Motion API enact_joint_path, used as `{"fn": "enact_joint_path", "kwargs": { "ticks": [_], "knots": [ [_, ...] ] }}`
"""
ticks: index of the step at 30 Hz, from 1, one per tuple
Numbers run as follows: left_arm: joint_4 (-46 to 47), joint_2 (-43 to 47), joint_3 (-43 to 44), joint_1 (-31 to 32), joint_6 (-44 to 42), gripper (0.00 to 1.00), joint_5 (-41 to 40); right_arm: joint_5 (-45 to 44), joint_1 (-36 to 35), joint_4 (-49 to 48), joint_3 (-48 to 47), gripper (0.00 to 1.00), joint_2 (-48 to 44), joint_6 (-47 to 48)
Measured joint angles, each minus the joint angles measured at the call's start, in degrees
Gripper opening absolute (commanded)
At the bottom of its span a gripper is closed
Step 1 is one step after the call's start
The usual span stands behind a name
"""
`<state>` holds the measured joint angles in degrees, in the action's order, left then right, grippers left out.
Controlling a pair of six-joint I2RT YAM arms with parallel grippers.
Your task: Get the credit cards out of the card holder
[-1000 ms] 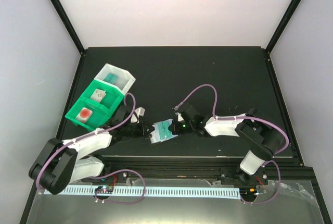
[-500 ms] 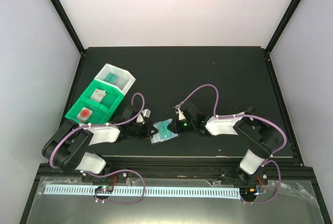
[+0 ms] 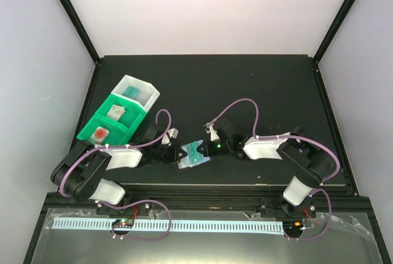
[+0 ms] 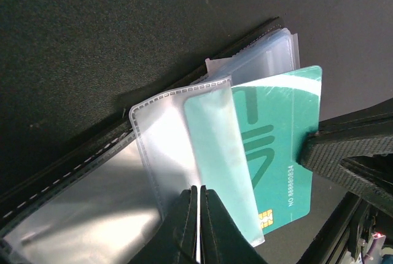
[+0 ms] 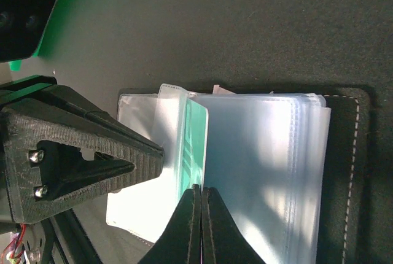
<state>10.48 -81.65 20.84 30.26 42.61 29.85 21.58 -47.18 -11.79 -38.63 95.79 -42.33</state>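
The card holder (image 3: 191, 156) lies open on the black table between my two grippers, its clear pockets (image 4: 166, 153) fanned up. In the left wrist view my left gripper (image 4: 199, 195) is shut on the edge of one clear pocket. A teal credit card (image 4: 282, 147) sticks halfway out of that pocket. My right gripper (image 5: 201, 191) is shut on the teal card's (image 5: 195, 141) lower edge, and one of its fingers (image 4: 350, 153) shows against the card's side in the left wrist view. The holder's black cover (image 5: 353, 178) lies flat to the right.
A green bin (image 3: 92, 128) with two compartments sits at the left and holds a pale card (image 3: 115, 112) and a card with a red mark (image 3: 100, 134). Behind it a white bin (image 3: 146, 97) holds a teal card (image 3: 131, 91). The left gripper's body (image 5: 73, 159) stands close to the pockets.
The left gripper has come down a little at the card holder and shut on a pocket. The right arm has barely moved.
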Motion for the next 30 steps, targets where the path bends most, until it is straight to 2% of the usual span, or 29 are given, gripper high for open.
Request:
{"fn": "enact_joint_path", "kwargs": {
  "ticks": [9,12,15,21,30],
  "knots": [
    [0.02,0.00,0.00,0.11,0.04,0.08,-0.09,-2.32,0.57,2.40,1.29,0.01,-4.44,-0.09],
    [0.24,0.09,0.00,0.15,0.28,0.17,0.07,-3.85,0.70,3.63,1.33,0.01,-5.88,-0.22],
    [0.00,1.20,0.00,0.20,0.94,0.33,-0.02,-4.96,0.72,4.81,1.53,0.01,-7.39,-0.44],
    [-3.08,8.02,0.17,0.20,1.68,0.52,-0.39,-6.21,0.76,6.60,1.84,0.01,-10.75,-1.36],
    [-3.48,17.33,0.26,0.20,4.55,0.63,1.27,-3.50,0.98,3.23,4.09,0.01,-18.14,-4.81]
  ]
}}
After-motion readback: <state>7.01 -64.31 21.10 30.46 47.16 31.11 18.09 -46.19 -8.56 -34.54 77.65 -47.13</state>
